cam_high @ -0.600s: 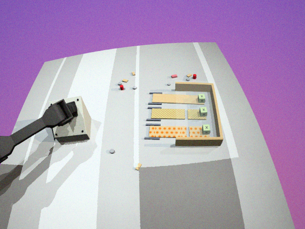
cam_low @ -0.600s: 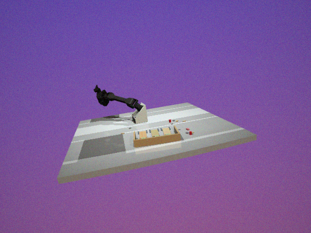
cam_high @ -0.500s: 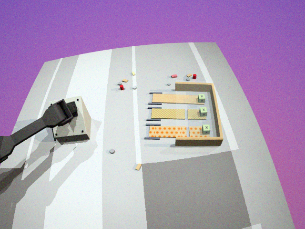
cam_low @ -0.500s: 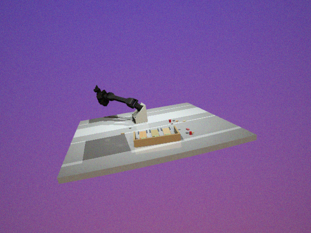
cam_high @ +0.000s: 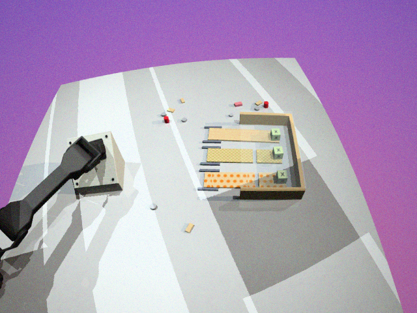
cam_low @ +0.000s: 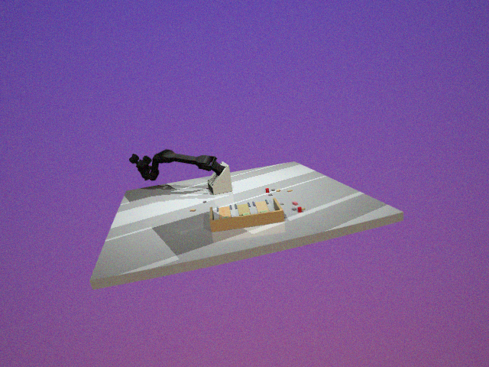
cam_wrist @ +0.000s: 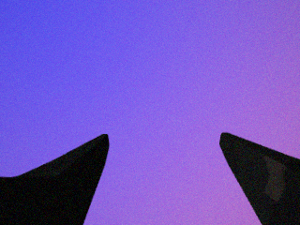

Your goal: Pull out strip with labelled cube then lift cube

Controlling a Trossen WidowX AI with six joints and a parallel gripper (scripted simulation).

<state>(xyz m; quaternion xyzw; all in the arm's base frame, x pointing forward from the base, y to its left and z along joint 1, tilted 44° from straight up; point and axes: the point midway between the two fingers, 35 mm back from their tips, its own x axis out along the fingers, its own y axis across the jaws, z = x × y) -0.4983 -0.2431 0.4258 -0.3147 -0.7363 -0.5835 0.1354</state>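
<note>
Strips (cam_high: 235, 134) (cam_high: 229, 155) (cam_high: 229, 179), three, reach out the open side of the tray (cam_high: 296, 151) (cam_low: 247, 222); inside it, three cubes (cam_high: 275, 134) (cam_high: 277, 152) (cam_high: 281, 176). Gripper (cam_low: 140, 159) (cam_wrist: 164, 139) spread, well apart from the tray.

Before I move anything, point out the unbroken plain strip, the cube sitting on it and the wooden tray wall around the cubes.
Plain unbroken strip (cam_high: 238, 134): top view, middle of its face.
Green X-marked cube (cam_high: 275, 132): top view, upper face.
Three-sided wooden wall (cam_high: 296, 154): top view, top rim.

Three strips (cam_high: 230, 155) side by side — each bearing a cube (cam_high: 277, 152) inside the three-walled frame (cam_high: 272, 189)
</note>
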